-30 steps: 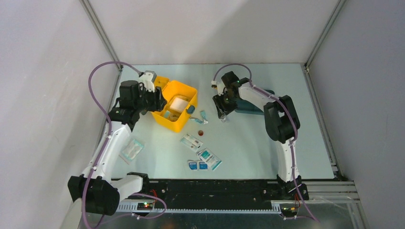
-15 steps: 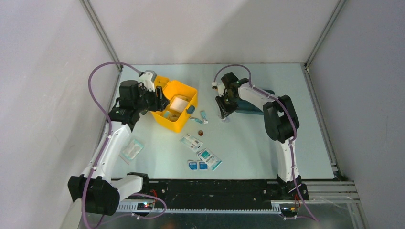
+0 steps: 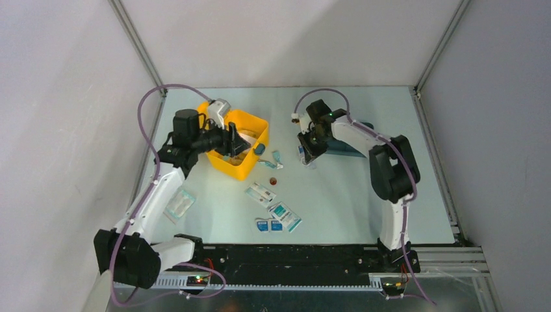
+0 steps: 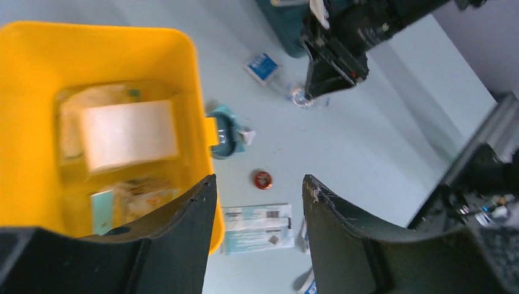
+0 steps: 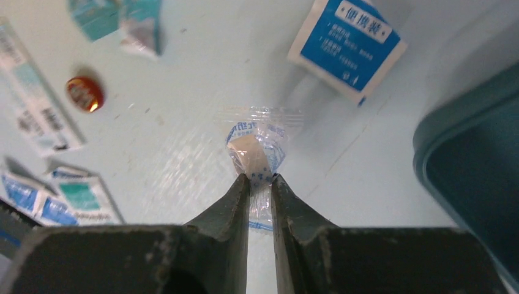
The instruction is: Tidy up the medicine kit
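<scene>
A small clear packet (image 5: 257, 153) is seen at the tips of the right gripper (image 5: 260, 179). Beyond it, to the right, a blue sachet (image 5: 347, 46) is laid flat, and a dark teal tray (image 5: 477, 153) is found further right. A red cap (image 5: 84, 93) and flat packets (image 5: 79, 199) are scattered to the left.

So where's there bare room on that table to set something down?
Free: the table right of the packets, between teal tray and near rail; also the far strip behind the yellow box. Crowded: the middle, from box to packets.
</scene>
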Controlling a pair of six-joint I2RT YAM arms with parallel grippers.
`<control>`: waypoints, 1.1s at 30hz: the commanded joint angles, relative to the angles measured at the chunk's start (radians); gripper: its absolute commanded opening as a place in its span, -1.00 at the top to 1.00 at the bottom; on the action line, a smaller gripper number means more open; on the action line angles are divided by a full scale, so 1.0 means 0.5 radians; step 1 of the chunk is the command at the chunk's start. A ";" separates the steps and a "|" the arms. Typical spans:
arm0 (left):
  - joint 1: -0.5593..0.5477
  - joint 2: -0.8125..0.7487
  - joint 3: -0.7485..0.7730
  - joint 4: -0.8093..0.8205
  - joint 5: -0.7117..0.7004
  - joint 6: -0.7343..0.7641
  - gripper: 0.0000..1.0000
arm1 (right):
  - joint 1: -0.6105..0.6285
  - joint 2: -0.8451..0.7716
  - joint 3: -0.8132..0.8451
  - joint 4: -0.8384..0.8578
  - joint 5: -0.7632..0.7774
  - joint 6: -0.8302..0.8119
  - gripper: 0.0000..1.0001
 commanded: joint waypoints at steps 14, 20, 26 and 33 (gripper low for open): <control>-0.393 0.544 0.369 0.107 0.671 -0.051 -0.42 | 0.187 -0.901 -0.093 -0.016 -0.483 -0.241 0.64; -0.463 0.621 0.392 0.113 0.652 -0.097 -0.44 | 0.256 -0.898 -0.067 -0.053 -0.580 -0.267 0.64; -0.506 0.666 0.390 0.115 0.712 -0.122 -0.44 | 0.298 -0.896 -0.040 -0.074 -0.633 -0.273 0.64; -0.520 0.741 0.420 0.125 0.846 -0.165 -0.07 | 0.301 -0.877 -0.023 -0.077 -0.652 -0.261 0.64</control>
